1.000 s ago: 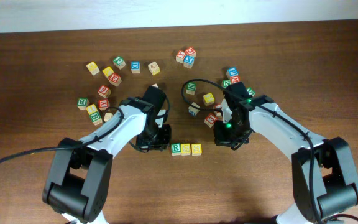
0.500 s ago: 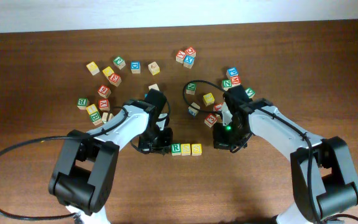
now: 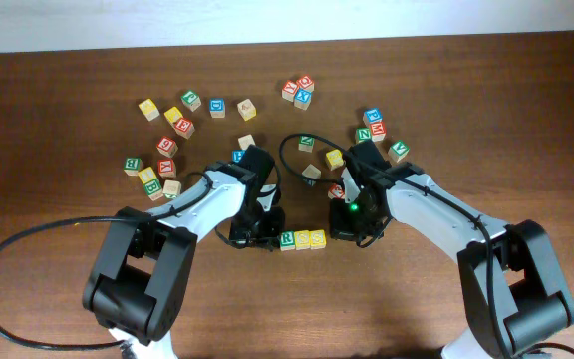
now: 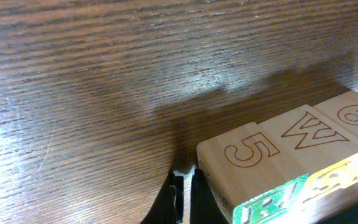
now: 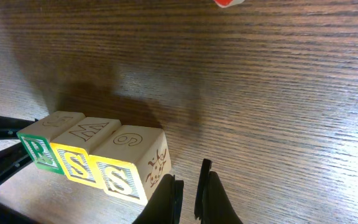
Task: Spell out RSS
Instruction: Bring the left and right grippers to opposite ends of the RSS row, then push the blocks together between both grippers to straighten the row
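Brown table (image 3: 526, 100), RSS row (image 3: 302, 239) (left pincer (image 4: 184, 188) cropped)

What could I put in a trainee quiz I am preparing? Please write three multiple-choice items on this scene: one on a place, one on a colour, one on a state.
1. The row of three cubes lies:
A. between the left pincer and the right pincer
B. at the far edge
C. stacked on another cube

2. The colour around the letter on the R cube is:
A. red
B. green
C. blue

3. The right pincer is:
A. wide open
B. shut, gripping nothing
C. shut on a cube

Answers:
1. A, the overhead view shows one pincer at each end of the row.
2. B, pale letter on a green face.
3. B, its fingers meet beside the row.
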`<state>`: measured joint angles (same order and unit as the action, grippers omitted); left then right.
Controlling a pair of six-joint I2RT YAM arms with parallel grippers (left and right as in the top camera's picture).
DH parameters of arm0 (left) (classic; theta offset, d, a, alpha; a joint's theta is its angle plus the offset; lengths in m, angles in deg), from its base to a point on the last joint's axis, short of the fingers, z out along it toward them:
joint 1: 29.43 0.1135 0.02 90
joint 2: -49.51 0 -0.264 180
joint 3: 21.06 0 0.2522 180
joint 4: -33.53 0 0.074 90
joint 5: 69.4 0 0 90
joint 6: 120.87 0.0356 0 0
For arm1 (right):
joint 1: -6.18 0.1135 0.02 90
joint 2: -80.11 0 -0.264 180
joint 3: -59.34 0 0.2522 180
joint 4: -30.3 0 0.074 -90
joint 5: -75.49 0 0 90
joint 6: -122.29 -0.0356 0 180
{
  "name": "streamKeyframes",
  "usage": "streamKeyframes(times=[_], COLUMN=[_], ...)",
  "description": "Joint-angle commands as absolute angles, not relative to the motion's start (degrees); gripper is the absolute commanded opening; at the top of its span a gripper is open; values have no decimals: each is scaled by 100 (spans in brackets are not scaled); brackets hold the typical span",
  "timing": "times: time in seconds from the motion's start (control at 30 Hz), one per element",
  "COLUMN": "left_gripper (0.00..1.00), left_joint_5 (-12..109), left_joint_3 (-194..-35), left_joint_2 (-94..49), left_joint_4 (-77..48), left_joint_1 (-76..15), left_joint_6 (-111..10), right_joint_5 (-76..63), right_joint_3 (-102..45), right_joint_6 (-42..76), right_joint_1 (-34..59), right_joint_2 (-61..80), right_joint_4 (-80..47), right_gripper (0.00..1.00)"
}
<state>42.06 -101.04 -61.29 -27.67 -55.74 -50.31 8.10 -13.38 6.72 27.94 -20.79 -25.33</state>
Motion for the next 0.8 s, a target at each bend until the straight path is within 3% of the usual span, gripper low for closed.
streamKeyframes(times=[0.0,0.77], left_gripper=[0,0], left_joint_5=[4225,4096], left_joint_3=[-10034,-10034], left_joint_2=[-6278,-6308], left_joint_4=[-2736,-2649], left_joint_1=[-5602,-5600], left_joint_6=[-4961,-4786], right_joint_5=[819,897], right_joint_3=[-1281,-957], right_joint_6=[624,150], right_joint_1=[2835,3255], right_joint_2=[-2090,-2090], right_joint_4=[-2520,-1799], right_gripper=[4,4])
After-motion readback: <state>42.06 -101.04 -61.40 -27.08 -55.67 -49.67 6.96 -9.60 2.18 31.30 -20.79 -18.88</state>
